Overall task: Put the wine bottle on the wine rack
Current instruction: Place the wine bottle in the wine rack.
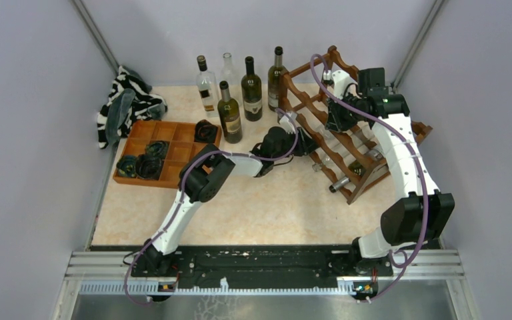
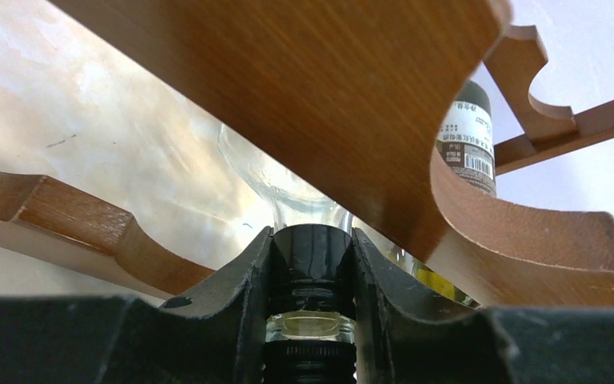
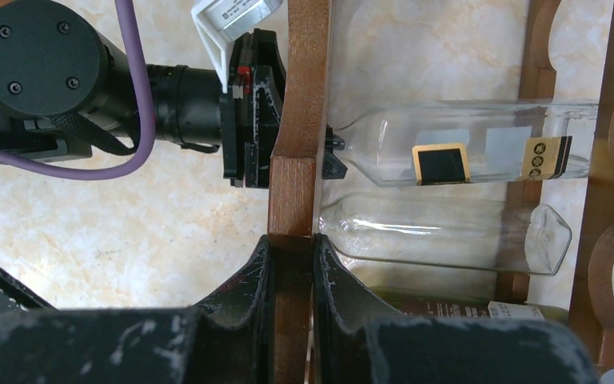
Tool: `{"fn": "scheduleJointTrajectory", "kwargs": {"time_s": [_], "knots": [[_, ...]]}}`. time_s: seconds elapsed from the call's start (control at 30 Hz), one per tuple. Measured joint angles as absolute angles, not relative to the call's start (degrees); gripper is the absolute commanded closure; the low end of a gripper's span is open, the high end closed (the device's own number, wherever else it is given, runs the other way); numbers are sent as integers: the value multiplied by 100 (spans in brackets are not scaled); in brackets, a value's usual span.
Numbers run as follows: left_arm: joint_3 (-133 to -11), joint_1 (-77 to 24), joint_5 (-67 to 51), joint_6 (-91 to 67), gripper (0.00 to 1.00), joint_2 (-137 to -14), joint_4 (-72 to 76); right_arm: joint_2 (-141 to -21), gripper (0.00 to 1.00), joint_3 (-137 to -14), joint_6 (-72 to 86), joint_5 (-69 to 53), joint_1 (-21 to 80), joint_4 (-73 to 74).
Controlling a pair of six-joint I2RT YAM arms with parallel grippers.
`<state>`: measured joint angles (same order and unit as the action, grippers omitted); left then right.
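The dark reddish-brown wine rack (image 1: 307, 67) stands at the back right of the table. My left gripper (image 1: 305, 143) is shut on the black-capped neck of a clear wine bottle (image 2: 312, 256). In the right wrist view this bottle (image 3: 464, 148) lies on its side inside the rack (image 3: 296, 96), its neck poking out through the front rail to the left gripper (image 3: 248, 120). My right gripper (image 3: 291, 248) is shut on the rack's front wooden post. In the top view it (image 1: 337, 117) sits over the rack's upper part.
A second clear bottle (image 3: 448, 232) and a dark labelled bottle (image 3: 464, 308) lie in the rack below. Several bottles (image 1: 251, 90) stand at the back. An orange-brown compartment tray (image 1: 167, 150) and a striped cloth (image 1: 123, 100) lie at the left.
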<state>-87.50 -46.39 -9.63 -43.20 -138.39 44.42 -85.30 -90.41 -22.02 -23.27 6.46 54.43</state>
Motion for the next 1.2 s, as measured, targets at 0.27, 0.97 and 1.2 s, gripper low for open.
{"fn": "scheduleJointTrajectory", "kwargs": {"time_s": [0.27,0.97,1.2], "knots": [[-8750,-4678,-987,-4086,59,-13736,4141,-8530,98,-9041,-2202,-2327,646,5443],[-8674,-4626,-189,-3428,34,-13343,3256,-8530,96,-9041,-2206,-2364,631,5443],[-8259,-4652,128,-3015,33,-12770,3081,-8530,96,-9039,-2209,-2368,631,5443]]}}
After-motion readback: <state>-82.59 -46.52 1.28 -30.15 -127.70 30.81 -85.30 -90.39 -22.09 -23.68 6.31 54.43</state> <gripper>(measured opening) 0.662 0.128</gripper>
